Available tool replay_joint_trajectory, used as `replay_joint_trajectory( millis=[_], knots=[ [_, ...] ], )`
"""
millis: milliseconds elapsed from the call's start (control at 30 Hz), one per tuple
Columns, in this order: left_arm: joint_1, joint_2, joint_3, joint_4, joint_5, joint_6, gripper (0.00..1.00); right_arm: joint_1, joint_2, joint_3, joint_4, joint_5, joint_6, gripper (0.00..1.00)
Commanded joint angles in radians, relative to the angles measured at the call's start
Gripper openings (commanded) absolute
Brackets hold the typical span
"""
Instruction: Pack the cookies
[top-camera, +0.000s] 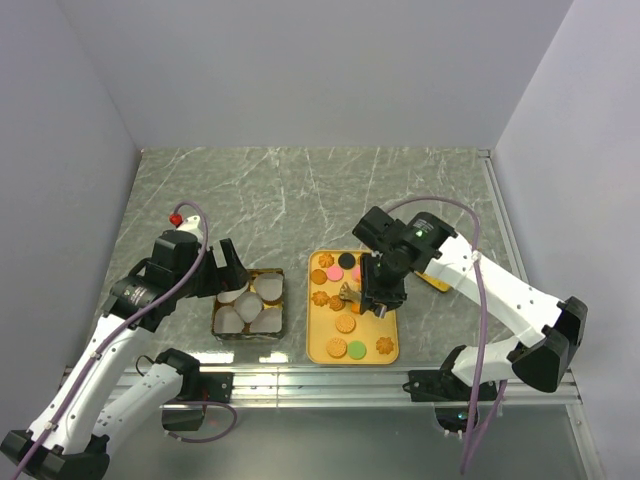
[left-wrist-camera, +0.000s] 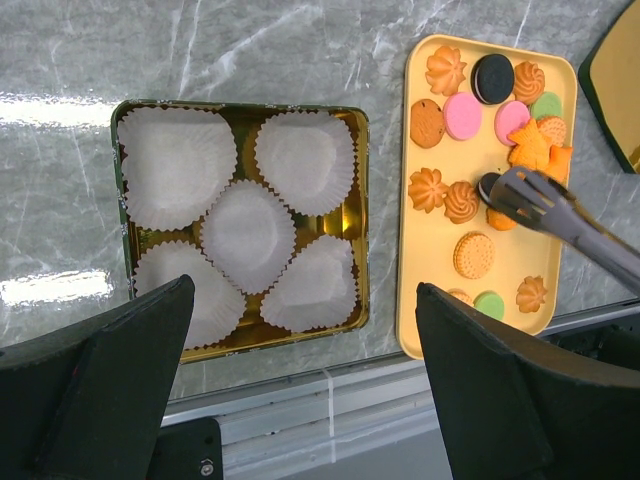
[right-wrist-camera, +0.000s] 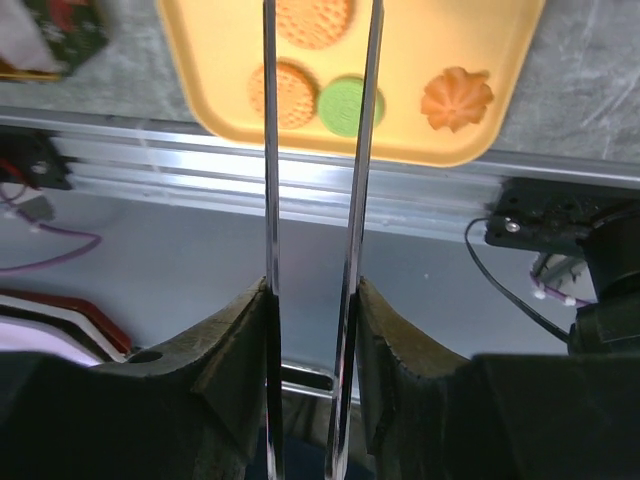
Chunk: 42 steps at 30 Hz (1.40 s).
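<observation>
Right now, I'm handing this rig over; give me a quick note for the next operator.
Left gripper: open, above the tin, holding nothing.
Right gripper: shut on tongs, tips at a dark cookie on the yellow tray.
Cookies: all on the tray.
Done: nothing packed; the tin's five paper cups are empty.
Left: move every cookie into the cups.

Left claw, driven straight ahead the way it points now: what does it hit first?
Most likely the white paper cups in the gold tin: they lie straight ahead of the open left claw in its wrist view, nothing showing in between. Depth there is unclear.
</observation>
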Motion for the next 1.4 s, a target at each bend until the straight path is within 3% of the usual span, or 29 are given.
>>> replay_joint_trajectory(
  millis=[0, 633, 1367],
  knots=[
    [-0.005, -0.014, -0.005, 0.036, -0.004, 0.002, 0.99, 0.008, 0.007, 0.101, -0.082, 0.024, 0.004, 0.36],
    [-0.005, -0.038, 0.003, 0.03, -0.019, -0.006, 0.99, 0.045, 0.097, 0.296, 0.045, -0.075, -0.001, 0.33],
    [-0.003, -0.193, -0.003, 0.019, -0.097, -0.064, 0.99, 0.22, 0.547, 0.82, 0.049, -0.158, -0.106, 0.31]
  ],
)
